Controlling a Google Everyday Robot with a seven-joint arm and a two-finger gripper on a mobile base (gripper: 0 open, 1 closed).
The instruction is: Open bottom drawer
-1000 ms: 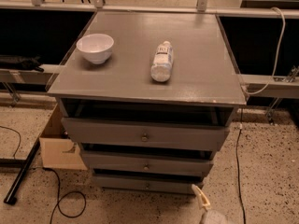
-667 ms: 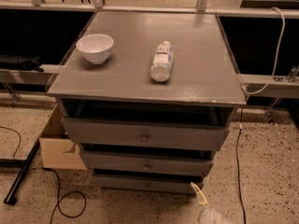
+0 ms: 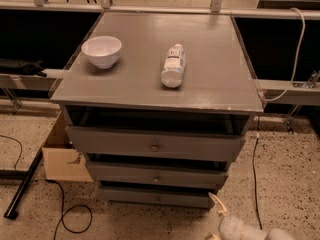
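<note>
A: Camera view, quick. Where's the task's thing?

B: Bottom drawer, lowest of three grey fronts on the cabinet, down near the floor. It's the shortest front, with a small round knob at its centre. It looks shut or close to it, with a dark gap above.

A: How will it handle?

B: My guess is stiff wood, a rigid box on runners, not fragile. It's probably light unless loaded, and the contents are hidden. The painted front is smooth with a top edge to hook at the gap, so the knob isn't the only real place to take hold. It's small, metal and likely slippery. Pinch it squarely and pull straight toward the near side, because a skewed pull could bind it.

A: Don't mix it up with the others.

B: Right. The middle drawer is just above it, and the top drawer is wider with a bigger knob.

A: Tool?

B: The gripper is at bottom right, low by the floor, just right of the bottom drawer's right end. It's apart from the knob and holding nothing I can see. I cannot tell whether it's released or clenched.

A: Any writing?

B: The bottle lying on the cabinet has a white label with a dark mark, unreadable. The white bowl to its left is plain. The cardboard box on the left has no print I can make out.
</note>
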